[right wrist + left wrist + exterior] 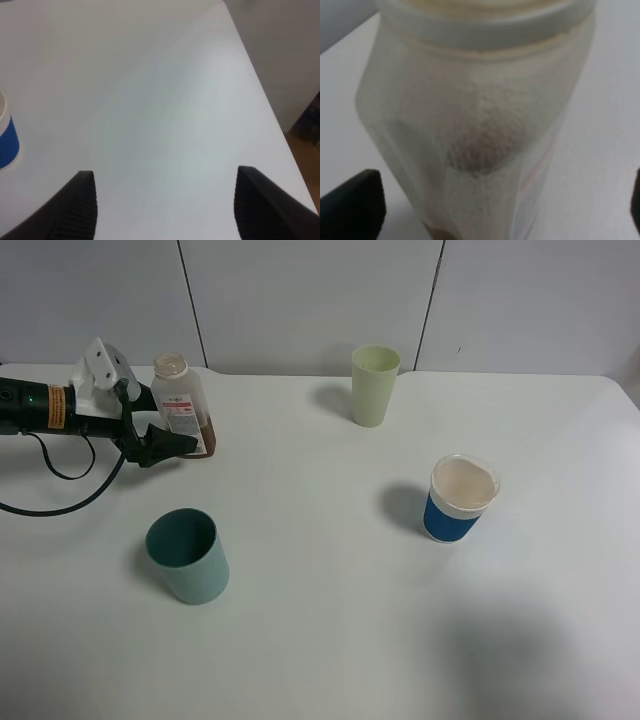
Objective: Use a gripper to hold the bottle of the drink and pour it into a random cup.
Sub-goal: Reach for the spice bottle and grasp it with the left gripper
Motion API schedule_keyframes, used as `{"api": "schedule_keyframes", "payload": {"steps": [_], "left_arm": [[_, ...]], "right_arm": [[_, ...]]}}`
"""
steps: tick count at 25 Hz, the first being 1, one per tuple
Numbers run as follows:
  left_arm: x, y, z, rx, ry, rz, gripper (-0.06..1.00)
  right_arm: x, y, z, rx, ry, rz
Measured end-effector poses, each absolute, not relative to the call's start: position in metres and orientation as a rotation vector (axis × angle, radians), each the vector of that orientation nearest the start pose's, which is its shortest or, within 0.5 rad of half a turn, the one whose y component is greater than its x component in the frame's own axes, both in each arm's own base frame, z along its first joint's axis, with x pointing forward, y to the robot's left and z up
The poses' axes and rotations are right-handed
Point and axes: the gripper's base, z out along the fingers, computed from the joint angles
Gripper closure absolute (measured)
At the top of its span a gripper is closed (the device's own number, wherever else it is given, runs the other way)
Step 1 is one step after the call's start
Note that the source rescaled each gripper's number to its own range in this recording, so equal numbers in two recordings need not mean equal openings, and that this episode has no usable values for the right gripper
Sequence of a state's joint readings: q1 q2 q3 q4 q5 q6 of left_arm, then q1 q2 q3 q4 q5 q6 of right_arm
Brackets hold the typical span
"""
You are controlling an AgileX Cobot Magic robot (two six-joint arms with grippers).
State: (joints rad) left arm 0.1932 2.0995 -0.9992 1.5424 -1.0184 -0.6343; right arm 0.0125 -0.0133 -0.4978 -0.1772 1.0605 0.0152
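While bottle [480, 100] stands upright between left fingers [355, 205] (spread wide, not touching), right fingers [72, 210] gape over table [165, 100].

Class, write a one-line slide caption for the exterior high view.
Left tool open around the bottle; teal cup, green cup and blue cup stand apart.

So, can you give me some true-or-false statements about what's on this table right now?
1. The small clear plastic bottle with a red-and-white label stands upright on the white table. True.
2. The dark teal cup lies on its side. False: it stands upright.
3. The right gripper holds the short blue cup with a white band. False: it is open, holding nothing.
4. The open left gripper has the bottle between its fingers. True.
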Motion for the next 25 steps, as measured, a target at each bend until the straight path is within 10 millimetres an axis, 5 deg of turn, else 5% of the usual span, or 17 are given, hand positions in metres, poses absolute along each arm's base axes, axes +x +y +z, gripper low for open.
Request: {"api": "schedule_keyframes", "payload": {"steps": [7,23,25], "left_arm": [[0.362,-0.02,0.107,1.064,1.788,-0.673,-0.03],[0.363,-0.031,0.109,1.059,1.792,-0.717,0.92],[0.363,-0.031,0.109,1.035,1.814,-0.727,0.94]], "right_arm": [[-0.007,-0.014,0.278,0.012,2.026,-0.194],[-0.007,-0.014,0.278,0.012,2.026,-0.194],[-0.007,-0.014,0.278,0.012,2.026,-0.194]]}}
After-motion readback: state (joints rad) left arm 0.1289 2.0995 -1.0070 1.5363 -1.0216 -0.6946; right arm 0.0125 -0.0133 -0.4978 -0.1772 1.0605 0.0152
